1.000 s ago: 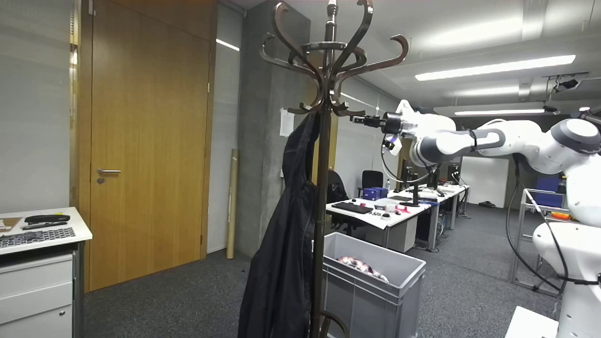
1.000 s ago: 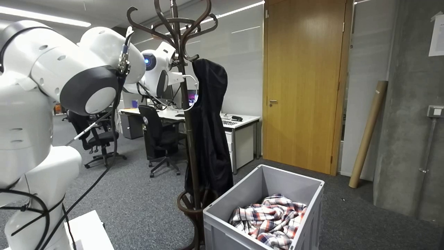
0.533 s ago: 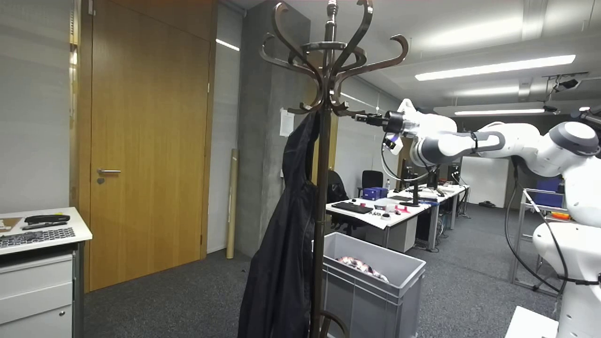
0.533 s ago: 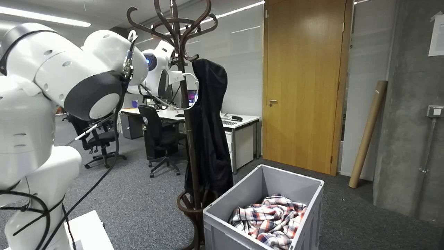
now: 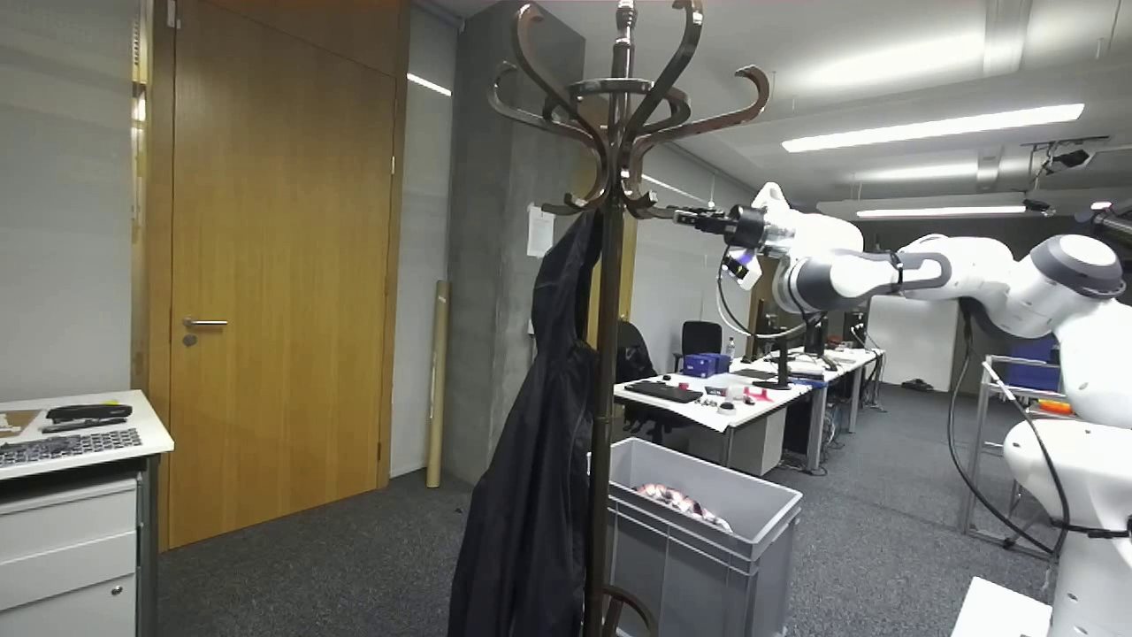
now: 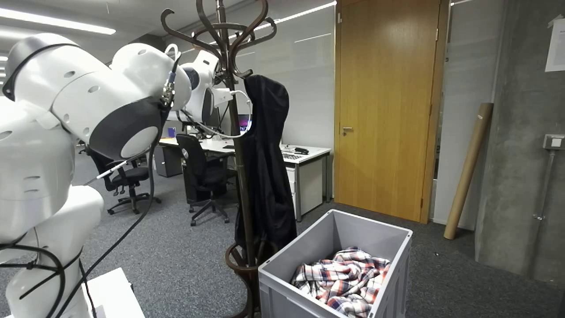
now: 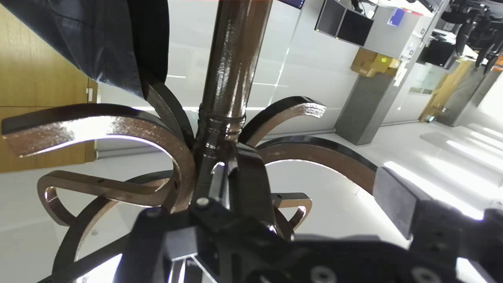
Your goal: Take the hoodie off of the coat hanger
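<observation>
Item one: hoodie (image 5: 531, 460), black, limp. Hangs by what looks like its hood (image 6: 269, 97) from a low, small hook (image 7: 169, 106) of the coat stand (image 5: 607, 327); the pole (image 7: 235, 59) stands between it and my arm (image 5: 973, 261) in both exterior views.

Item two: pincer (image 5: 679, 218). Fingers (image 7: 395, 200) spread well apart in the wrist view, nothing held that I can see. Position: just beside the lower hooks, on my arm's side of the pole — contact with a hook, I cannot tell.

Item three: crate (image 5: 676, 571), grey, near the stand's foot, checked cloth (image 6: 344, 282) heaped inside.

Step in hand, by my judgement: lining up. No grip taken yet; hoodie not yet off.

Next move, as I read it: back clear of the hooks, come round the pole to the hood, pinch the fabric just beside its hook. Then lift first, so that it clears the hook's tip, and only afterwards draw away — slack fabric will probably sag and may catch on a neighbouring curl
</observation>
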